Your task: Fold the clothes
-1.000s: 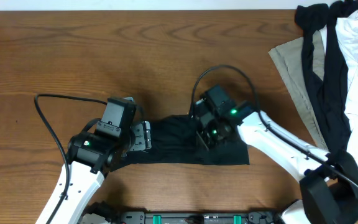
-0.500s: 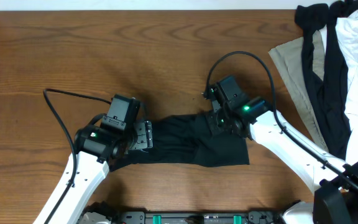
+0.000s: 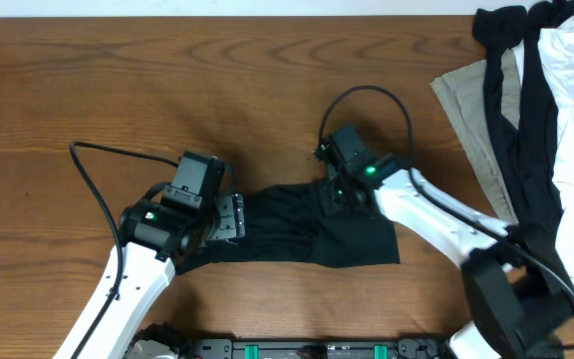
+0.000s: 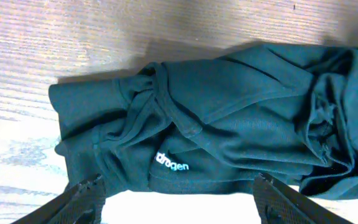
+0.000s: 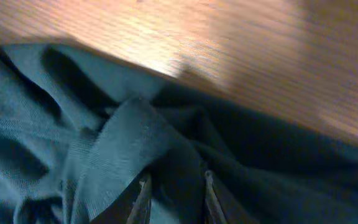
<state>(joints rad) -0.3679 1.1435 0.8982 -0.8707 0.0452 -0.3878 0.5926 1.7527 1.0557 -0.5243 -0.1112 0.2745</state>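
- The garment, dark and badly bunched, lies at the lower centre of the overhead view, flat on the worktop between the two arms.
- The right hand sits at its upper right edge. In the right wrist view the fingers are drawn close, with no cloth caught between them, so it is not gripping the garment.
- The left hand is at the left end. Its wrist view shows the hand spread wide above the cloth, holding nothing.
- Risk: with nothing pinning the left end, a pull from the right would likely drag the whole garment instead of folding it.
- Risk: a pinch may catch only one layer, so the rest would stay crumpled underneath.
- The pile at the upper right is close to the right arm and could interfere.
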